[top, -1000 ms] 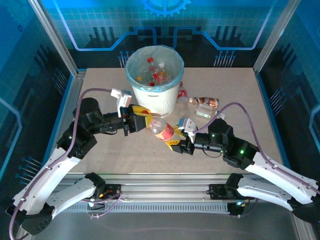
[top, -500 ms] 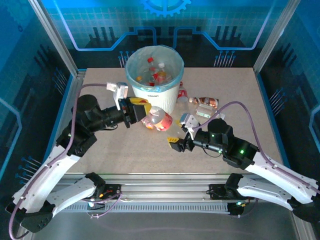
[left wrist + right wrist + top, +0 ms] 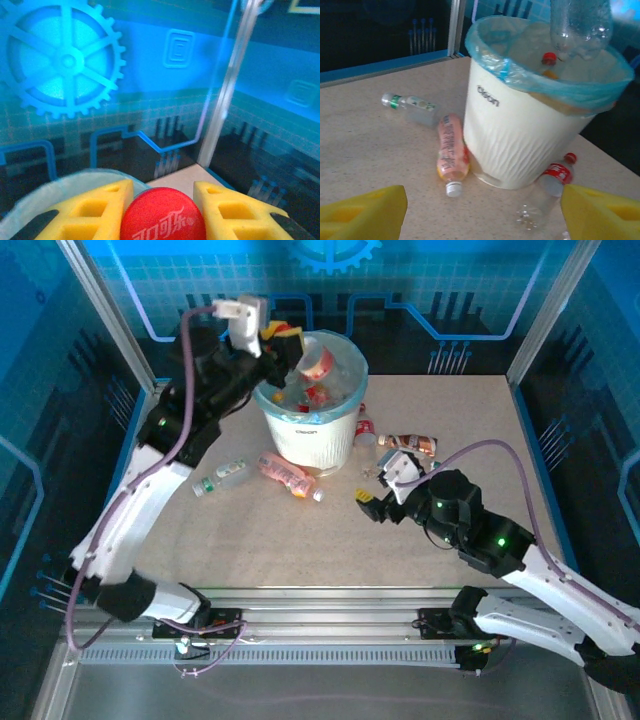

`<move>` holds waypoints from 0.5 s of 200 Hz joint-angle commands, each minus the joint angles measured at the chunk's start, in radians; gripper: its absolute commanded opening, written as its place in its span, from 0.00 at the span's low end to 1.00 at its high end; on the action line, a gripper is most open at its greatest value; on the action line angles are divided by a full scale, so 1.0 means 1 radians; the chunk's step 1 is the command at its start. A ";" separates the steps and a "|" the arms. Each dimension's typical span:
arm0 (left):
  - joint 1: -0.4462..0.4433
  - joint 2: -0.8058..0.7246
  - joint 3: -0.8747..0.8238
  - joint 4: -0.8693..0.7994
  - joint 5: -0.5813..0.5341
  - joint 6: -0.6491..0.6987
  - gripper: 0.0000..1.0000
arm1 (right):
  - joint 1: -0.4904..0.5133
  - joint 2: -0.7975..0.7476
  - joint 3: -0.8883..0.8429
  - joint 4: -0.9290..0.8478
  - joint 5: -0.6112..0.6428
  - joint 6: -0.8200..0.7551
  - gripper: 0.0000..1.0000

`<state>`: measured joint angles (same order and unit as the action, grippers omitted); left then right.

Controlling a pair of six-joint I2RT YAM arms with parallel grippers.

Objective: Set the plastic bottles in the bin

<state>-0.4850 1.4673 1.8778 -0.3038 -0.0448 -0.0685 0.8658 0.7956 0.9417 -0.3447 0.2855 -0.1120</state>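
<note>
In 0.5 seconds the left gripper (image 3: 293, 346) has swung up from the table (image 3: 250, 540) in front of the bin (image 3: 305, 435) to a spot above the bin's far-left rim, carrying a red-capped bottle (image 3: 318, 362) with it. Its yellow fingers (image 3: 95, 212) pinch the bottle at its capped end, seen head-on in the left wrist view. The bottle's clear body hangs over the teal-lined mouth, above the binned bottles (image 3: 305, 392) already inside.

The right gripper (image 3: 372, 504) hovers high over the table, near and to the right of the bin, its 2 yellow fingers spread wide and holding nothing.

On the table, a pink bottle (image 3: 288, 476) lies just beside the bin's near-left foot. A green-labelled bottle (image 3: 222, 477) lies left of that, and a red-labelled bottle (image 3: 365, 426) rests at the bin's right side.
</note>
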 commanded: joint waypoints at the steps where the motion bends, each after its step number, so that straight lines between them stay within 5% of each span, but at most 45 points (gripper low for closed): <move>1: 0.030 0.153 0.185 -0.081 -0.058 0.092 0.00 | -0.048 -0.007 0.031 -0.023 0.017 -0.053 0.81; 44: 0.040 0.455 0.523 -0.262 -0.020 0.176 0.00 | -0.169 0.009 0.014 -0.030 -0.087 -0.056 0.82; 100: 0.041 0.602 0.575 -0.339 0.005 0.187 0.00 | -0.238 0.046 0.011 -0.047 -0.157 -0.075 0.82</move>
<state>-0.4477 2.0518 2.4332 -0.5842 -0.0513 0.0826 0.6510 0.8356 0.9466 -0.3794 0.1757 -0.1665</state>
